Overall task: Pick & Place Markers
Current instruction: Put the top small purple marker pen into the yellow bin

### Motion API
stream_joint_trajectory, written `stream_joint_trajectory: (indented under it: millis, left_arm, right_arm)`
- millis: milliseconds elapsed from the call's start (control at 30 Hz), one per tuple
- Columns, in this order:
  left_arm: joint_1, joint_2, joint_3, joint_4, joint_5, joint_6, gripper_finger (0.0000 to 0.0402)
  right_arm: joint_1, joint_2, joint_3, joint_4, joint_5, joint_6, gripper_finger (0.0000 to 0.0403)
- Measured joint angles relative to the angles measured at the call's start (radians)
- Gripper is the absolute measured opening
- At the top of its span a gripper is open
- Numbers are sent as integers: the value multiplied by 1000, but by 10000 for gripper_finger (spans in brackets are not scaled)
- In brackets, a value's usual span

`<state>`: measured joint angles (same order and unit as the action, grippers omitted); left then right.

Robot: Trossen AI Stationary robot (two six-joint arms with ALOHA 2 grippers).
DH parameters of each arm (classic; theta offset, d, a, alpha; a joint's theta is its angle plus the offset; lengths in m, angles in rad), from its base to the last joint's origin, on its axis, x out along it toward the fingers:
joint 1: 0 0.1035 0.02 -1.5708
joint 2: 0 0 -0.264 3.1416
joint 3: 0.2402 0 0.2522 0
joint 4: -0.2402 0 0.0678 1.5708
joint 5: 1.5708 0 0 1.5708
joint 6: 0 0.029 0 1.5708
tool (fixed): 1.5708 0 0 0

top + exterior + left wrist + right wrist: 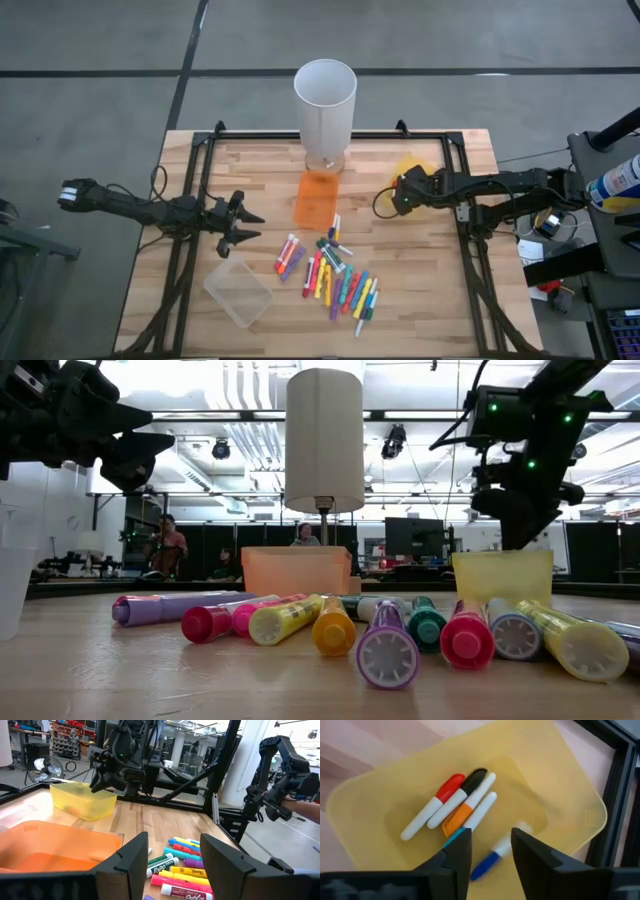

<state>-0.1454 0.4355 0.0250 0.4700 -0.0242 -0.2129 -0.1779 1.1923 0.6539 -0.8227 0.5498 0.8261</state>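
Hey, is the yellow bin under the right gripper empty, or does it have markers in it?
Not empty: the yellow bin holds several markers, with the right gripper above it.

"EXPO" can be read on the barrels of several markers (172, 862) lying on the table.

Bare bench (420, 290) lies open right of the markers (335, 275). The orange bin (317, 198) and tall white cylinder (324, 100) block the middle rear; a clear bin (238, 291) sits just left of the markers.
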Motion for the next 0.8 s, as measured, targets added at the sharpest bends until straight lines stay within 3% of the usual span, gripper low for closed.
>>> stream_joint_trajectory:
  millis: [267,533,667,800]
  left_arm:
    - [0,0,0,0,0,0,174]
    - [0,0,0,0,0,0,174]
    - [0,0,0,0,0,0,174]
    - [0,0,0,0,0,0,174]
  right_arm:
    - [8,0,43,4,1,-57,163]
    - [83,0,97,144,-38,-204,153]
    - [122,1,97,284,-115,-243,143]
    - [163,12,96,431,-259,-257,134]
